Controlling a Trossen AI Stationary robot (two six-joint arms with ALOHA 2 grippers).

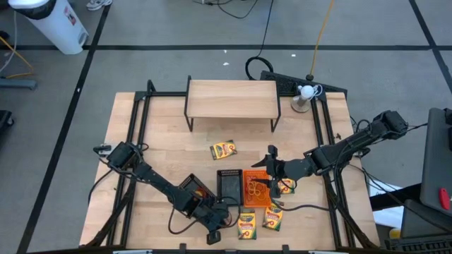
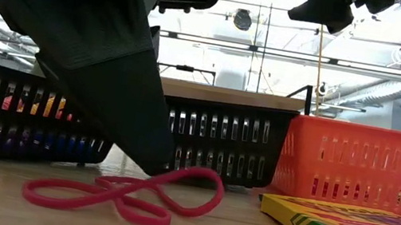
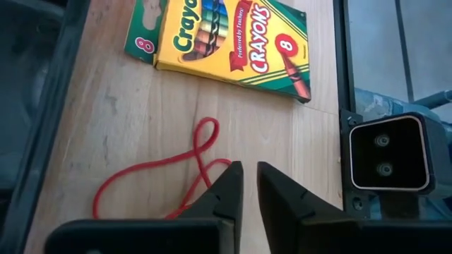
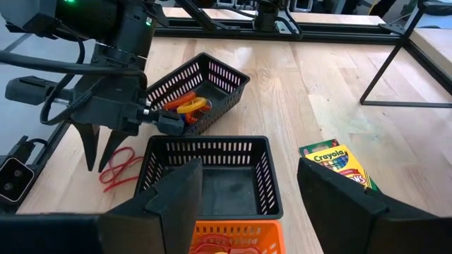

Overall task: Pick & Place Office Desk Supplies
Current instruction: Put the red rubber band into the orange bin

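A red rubber band [image 3: 155, 169] lies in a slack figure-eight on the wood near the table's front edge, next to a yellow-and-green crayon box [image 3: 226, 35]. My left gripper [image 3: 249, 173] slants down at the band's end, fingers shut to a thin slit. A black mesh tray [image 4: 212, 77] beside the left arm holds orange and yellow bands. A second, bare black tray [image 4: 205, 152] and the orange tray [image 1: 256, 189] stand side by side. My right gripper [image 4: 248, 169] hovers open above them, holding nothing. My left gripper touches the red rubber band at one bend [image 3: 224, 163], where a strand runs under one fingertip [image 3: 233, 176]. The slit between the fingers shows bare wood, so I cannot tell whether the band is pinched. The fingers slant down from the table's left. The band lies slack on the wood.
Two crayon boxes [image 1: 247, 224] [image 1: 272, 217] lie at the front edge, another [image 1: 223, 149] mid-table, one more [image 1: 286, 185] right of the orange tray. A wooden shelf [image 1: 232, 99] stands at the back, and a white ball on a stand [image 1: 305, 93] to its right.
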